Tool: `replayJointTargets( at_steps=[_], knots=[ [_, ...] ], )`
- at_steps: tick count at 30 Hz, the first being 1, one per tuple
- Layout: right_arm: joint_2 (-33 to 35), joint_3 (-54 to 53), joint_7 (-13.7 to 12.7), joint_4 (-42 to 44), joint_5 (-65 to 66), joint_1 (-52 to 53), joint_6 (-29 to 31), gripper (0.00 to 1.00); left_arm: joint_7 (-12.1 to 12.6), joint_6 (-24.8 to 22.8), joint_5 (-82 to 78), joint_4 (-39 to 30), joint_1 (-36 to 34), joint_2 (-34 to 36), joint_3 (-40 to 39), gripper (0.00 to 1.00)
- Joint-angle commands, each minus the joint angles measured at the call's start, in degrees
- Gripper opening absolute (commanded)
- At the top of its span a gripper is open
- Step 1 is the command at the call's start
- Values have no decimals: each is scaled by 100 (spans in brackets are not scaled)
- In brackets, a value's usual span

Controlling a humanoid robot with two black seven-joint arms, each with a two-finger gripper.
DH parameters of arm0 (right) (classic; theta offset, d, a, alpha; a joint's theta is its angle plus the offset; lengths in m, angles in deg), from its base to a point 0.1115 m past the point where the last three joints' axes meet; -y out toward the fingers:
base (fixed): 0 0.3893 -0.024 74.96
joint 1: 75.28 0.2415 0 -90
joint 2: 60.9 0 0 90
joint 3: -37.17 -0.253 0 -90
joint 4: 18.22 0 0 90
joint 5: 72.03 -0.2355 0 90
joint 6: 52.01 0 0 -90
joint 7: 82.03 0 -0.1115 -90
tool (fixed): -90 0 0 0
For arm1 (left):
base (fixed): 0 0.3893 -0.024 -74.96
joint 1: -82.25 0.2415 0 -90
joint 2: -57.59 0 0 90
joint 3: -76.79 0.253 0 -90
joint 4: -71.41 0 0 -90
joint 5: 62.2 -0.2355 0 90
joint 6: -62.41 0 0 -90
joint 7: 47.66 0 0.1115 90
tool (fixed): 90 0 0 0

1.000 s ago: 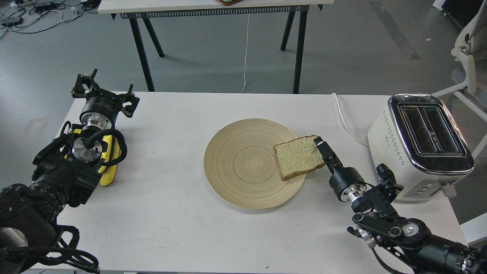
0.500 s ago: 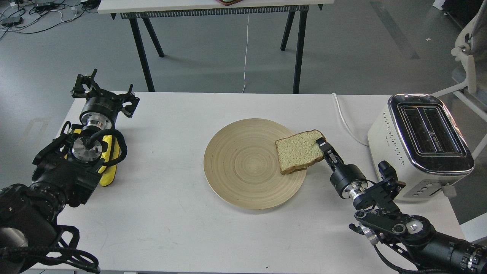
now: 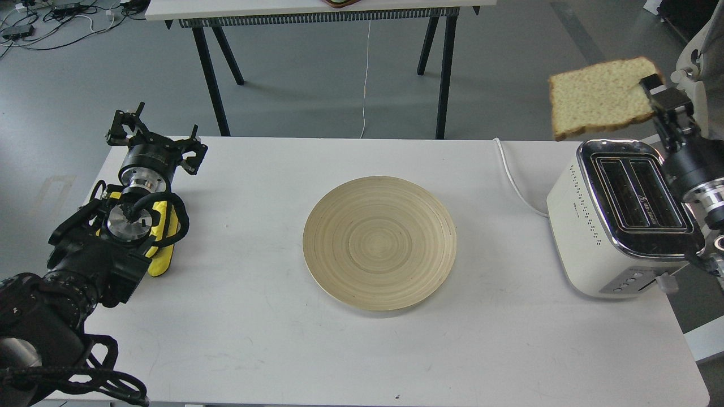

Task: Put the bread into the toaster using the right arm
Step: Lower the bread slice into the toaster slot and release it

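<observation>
Up above the toaster (image 3: 625,217), at the table's (image 3: 254,328) right end, my right gripper (image 3: 650,85) was clamped on the bread (image 3: 599,97) by its right edge. The slice hung in the air, face toward me, clear of both slots. Back at centre sat the wooden plate (image 3: 379,243). Far left, my left gripper (image 3: 153,135) rested with fingers spread apart.

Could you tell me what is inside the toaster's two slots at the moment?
Both slots of the toaster look dark and empty; their depths are hidden. The bread hangs above it, clamped in the right gripper.
</observation>
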Motion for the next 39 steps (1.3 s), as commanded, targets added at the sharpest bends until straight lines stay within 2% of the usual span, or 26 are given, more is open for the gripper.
replayJointTargets(
  at_steps=[1, 5, 9, 35, 36, 39],
  knots=[
    [946, 239, -1, -12, 48, -92, 0, 1, 1, 0, 1, 0, 1, 0, 7, 100],
    [1588, 766, -1, 14, 205, -101, 0, 1, 1, 0, 1, 0, 1, 0, -2, 100],
    [1642, 1004, -1, 5, 434, -101, 0, 1, -7, 0, 1, 0, 1, 0, 7, 100],
    [921, 1646, -1, 172, 760, -92, 0, 2, 1, 0, 1, 0, 1, 0, 7, 100],
    [912, 1646, -1, 190, 760, -101, 0, 4, 1, 0, 1, 0, 1, 0, 7, 100],
    [860, 1655, -1, 190, 769, -92, 0, 16, 1, 0, 1, 0, 1, 0, -2, 100]
  ],
)
